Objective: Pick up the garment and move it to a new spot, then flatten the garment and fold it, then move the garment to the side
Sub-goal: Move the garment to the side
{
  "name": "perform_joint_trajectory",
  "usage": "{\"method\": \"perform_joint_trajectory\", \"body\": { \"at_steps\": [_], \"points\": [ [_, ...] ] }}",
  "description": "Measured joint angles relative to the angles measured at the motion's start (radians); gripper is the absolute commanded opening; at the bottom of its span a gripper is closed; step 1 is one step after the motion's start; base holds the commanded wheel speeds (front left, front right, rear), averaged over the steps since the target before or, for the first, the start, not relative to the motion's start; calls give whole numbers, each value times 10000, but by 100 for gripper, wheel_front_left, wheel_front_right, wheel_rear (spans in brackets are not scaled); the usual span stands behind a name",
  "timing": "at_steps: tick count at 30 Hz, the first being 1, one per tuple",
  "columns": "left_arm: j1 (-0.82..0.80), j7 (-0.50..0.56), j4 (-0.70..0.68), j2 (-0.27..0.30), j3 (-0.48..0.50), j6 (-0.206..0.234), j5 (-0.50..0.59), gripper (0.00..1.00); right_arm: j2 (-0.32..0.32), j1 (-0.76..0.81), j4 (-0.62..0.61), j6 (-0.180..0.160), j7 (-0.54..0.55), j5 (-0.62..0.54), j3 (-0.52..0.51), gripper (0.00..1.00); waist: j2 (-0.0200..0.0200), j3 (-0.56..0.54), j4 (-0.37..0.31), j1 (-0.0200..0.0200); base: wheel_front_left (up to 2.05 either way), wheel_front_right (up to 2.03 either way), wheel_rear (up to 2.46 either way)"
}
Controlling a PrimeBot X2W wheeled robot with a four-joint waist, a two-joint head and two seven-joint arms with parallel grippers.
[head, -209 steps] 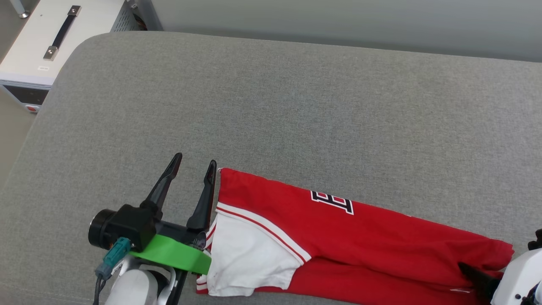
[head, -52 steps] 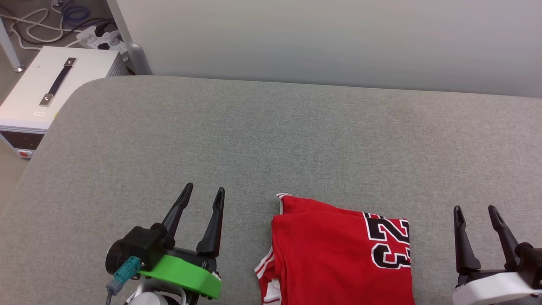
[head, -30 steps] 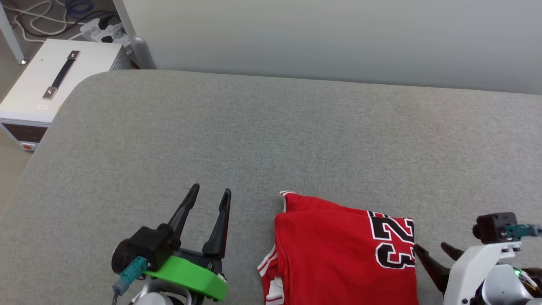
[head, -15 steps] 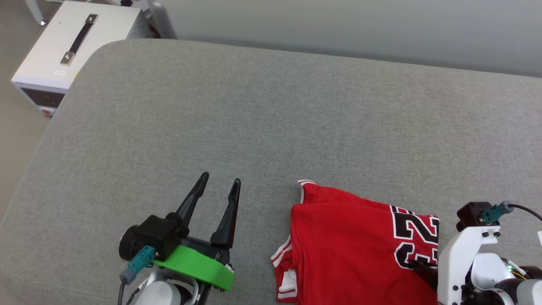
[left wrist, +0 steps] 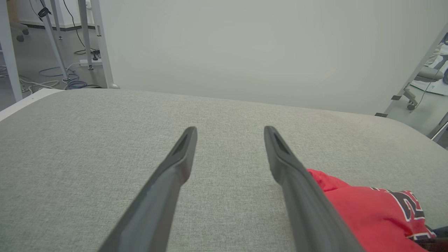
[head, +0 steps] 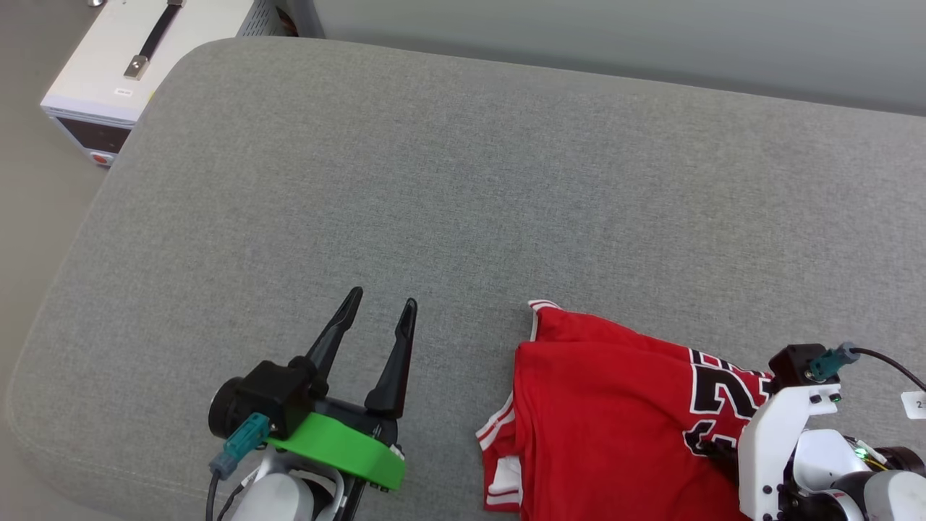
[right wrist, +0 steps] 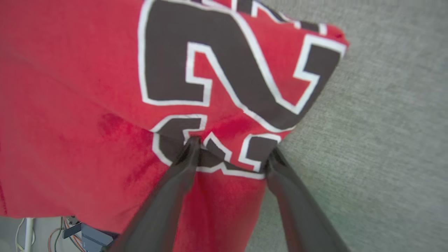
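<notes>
We see the folded red shirt (head: 600,405) lying at the near right of the grey padded worktop (head: 463,181).
Our right fingers (right wrist: 164,199) stand wide apart astride the shirt's edge, tips pressed against the black-and-white number, with cloth between them but not pinched. Our left fingers (head: 398,354) hover spread wide and empty over bare worktop, just left of the shirt.

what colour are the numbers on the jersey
Black numbers outlined in white on the red jersey; clearest in the right wrist view.

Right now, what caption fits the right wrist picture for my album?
Right tool, jaws open, straddles the edge of the red garment on a grey cushion.
</notes>
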Motion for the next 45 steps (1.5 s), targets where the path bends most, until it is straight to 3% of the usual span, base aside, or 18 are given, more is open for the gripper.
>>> {"method": "perform_joint_trajectory", "body": {
  "at_steps": [7, 11, 23, 30, 34, 39, 45],
  "points": [
    [-2, 0, 38, 12, -33, 0, -2, 100, -347, -221, 199, 4, -765, 65, 408, 0, 0, -166, -233, 0, 0, 0, 0],
    [7, 0, 94, 27, -115, 0, -61, 100, -909, -279, -27, 13, -1313, -48, 978, 0, 0, -266, -456, 0, 0, 0, 0],
    [-51, 0, 163, 176, -871, 0, -104, 100, -4426, -1102, -980, 12, -2150, -541, 2596, 0, 0, -306, -1768, 0, 0, 0, 0],
    [-655, 0, 40, 198, -1680, 0, -19, 100, -6640, -1531, -989, 10, -2663, -527, 2920, 0, 0, 144, -2731, 0, 0, 0, 0],
    [-1109, 2, 10, 261, -2176, 0, 35, 100, -7453, -1887, -616, 12, -3304, -510, 2945, 0, 1, 617, -3204, 0, 0, 0, 0],
    [-1807, 0, -17, 537, -2539, 0, 196, 100, -7887, -2788, 416, 12, -4508, -608, 2920, 0, 1, 1348, -3701, 0, 0, 0, 0],
    [-2648, 0, -230, 922, -2955, 0, 431, 100, -7599, -4035, 2232, 12, -5641, -957, 2351, 0, 1, 2311, -4233, 1, 0, 0, 0]
  ]
}}
